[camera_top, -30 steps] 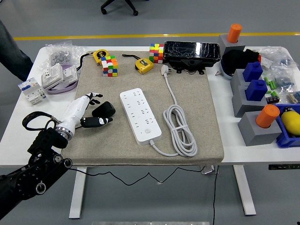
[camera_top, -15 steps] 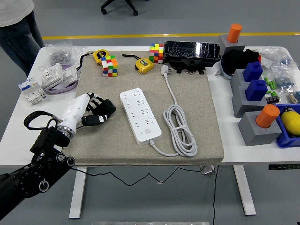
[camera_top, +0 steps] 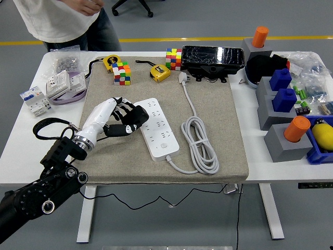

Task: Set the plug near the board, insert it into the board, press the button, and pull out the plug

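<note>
Head view showed our left hand (camera_top: 120,115) clenched around the black plug (camera_top: 136,116), light and rigid, best gripped by its body.

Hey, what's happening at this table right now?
The robot's left hand grips a black plug and holds it at the left edge of the white power strip on the beige mat. The plug is not seated in a socket yet. A person stands at the far left corner, touching nothing on the table.

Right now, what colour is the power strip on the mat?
White, seen clearly in the head view: the power strip.
</note>
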